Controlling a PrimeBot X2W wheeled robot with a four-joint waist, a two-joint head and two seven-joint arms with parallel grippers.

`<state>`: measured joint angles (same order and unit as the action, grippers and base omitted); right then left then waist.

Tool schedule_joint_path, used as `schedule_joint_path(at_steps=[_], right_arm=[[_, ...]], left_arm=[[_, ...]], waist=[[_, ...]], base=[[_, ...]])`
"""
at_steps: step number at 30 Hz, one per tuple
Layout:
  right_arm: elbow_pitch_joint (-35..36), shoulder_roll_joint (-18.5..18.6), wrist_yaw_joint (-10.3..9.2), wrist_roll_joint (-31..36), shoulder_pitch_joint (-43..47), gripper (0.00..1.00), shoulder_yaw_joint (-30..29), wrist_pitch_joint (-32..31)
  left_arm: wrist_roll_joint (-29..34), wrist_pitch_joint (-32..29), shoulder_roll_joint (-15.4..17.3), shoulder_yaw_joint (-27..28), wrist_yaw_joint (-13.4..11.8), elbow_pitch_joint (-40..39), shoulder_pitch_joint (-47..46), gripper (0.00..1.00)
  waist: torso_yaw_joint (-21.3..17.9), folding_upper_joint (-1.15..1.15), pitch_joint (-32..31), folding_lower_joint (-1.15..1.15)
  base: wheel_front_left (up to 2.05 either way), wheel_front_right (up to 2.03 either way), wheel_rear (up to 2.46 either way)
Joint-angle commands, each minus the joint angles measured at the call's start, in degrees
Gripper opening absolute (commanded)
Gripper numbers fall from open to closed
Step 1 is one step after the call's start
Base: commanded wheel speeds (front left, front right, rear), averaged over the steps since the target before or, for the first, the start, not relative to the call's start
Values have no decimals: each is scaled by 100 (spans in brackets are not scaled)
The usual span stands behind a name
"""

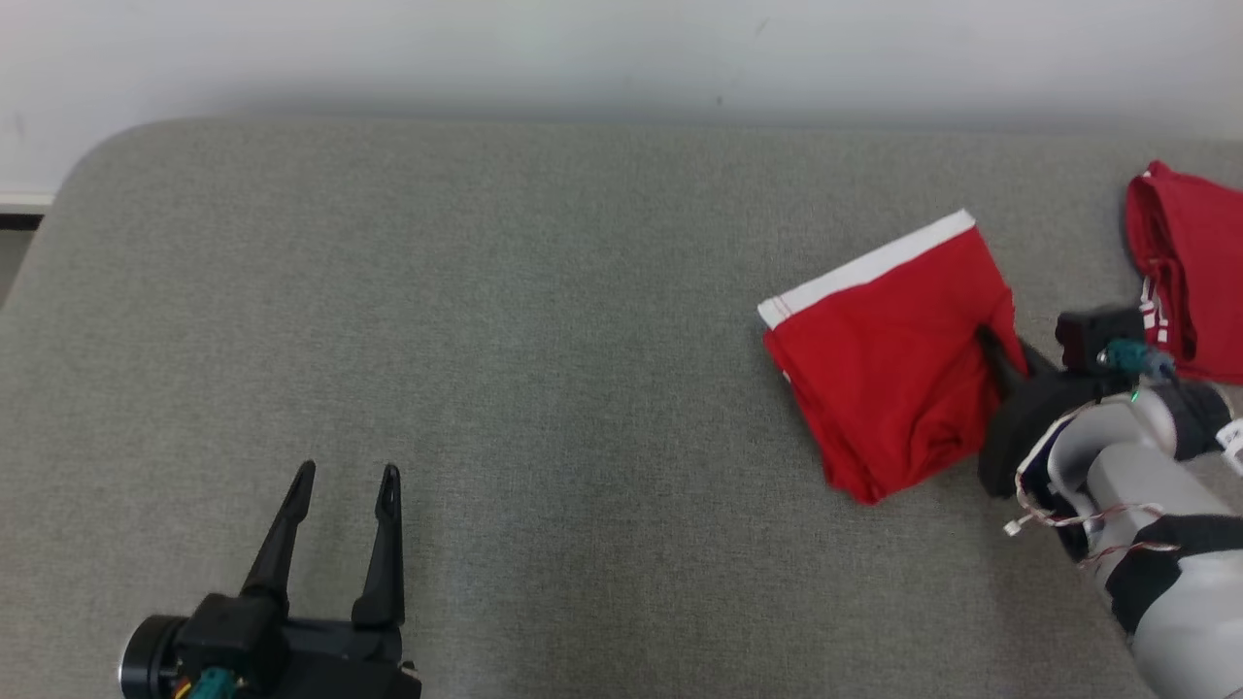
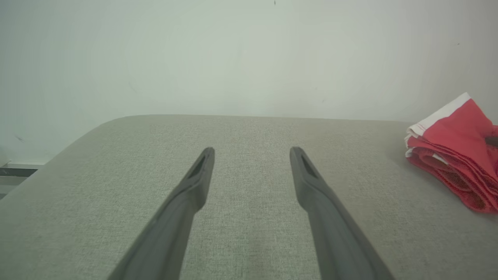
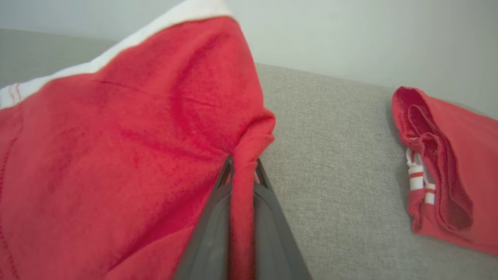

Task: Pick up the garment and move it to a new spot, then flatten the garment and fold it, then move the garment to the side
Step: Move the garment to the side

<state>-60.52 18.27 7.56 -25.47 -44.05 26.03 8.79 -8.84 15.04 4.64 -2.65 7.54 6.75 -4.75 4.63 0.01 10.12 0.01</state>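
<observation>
**Red Garment Pinched at Its Edge**

The folded red garment (image 1: 889,374) lies on the right of the grey table (image 1: 486,340). Its long way runs from the white band, at the far end, toward the robot. The right gripper (image 1: 989,340) pinches its right edge. The right wrist view shows cloth squeezed between the fingers (image 3: 210,233). The left gripper (image 1: 348,470) stands wide, holding nothing.

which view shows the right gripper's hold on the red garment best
Right wrist view: close up, the right gripper is shut on a fold of the red garment. Head view shows it small, at the garment's right edge. Left wrist view shows its stacked layers.
</observation>
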Motion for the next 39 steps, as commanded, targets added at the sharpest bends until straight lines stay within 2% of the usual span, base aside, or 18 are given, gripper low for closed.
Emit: schedule_joint_path(at_steps=[1, 8, 14, 27, 34, 39], right_arm=[[98, 157, -19, -51, -211, 0, 116, -48], [464, 720, -19, -222, -1083, 0, 447, -156], [650, 1246, -19, -360, -1576, 0, 634, -185], [786, 2299, -19, -693, -2192, 0, 563, -291], [756, 2839, -19, -805, -2373, 0, 562, -440], [607, 3049, -19, -761, -2507, 0, 578, -506]], left_arm=[[-23, 18, 2, -7, -11, -70, -176, 100], [-49, 18, 182, -28, -11, -252, -587, 100], [-18, 18, 407, -68, -11, -382, -819, 100], [149, 18, 650, -31, -11, -802, -866, 100], [147, 16, 730, -53, -11, -912, -891, 100], [135, 15, 785, -58, -11, -974, -898, 100]], waist=[[-188, -1, 508, -1], [-616, -1, 1346, -1], [-884, -1, 1807, -1], [-1317, -1, 2334, -1], [-1377, -1, 2496, -1], [-1359, -1, 2576, -1]], base=[[0, 0, 0], [0, 0, 0], [0, 0, 0], [0, 0, 0], [0, 0, 0], [0, 0, 0]])
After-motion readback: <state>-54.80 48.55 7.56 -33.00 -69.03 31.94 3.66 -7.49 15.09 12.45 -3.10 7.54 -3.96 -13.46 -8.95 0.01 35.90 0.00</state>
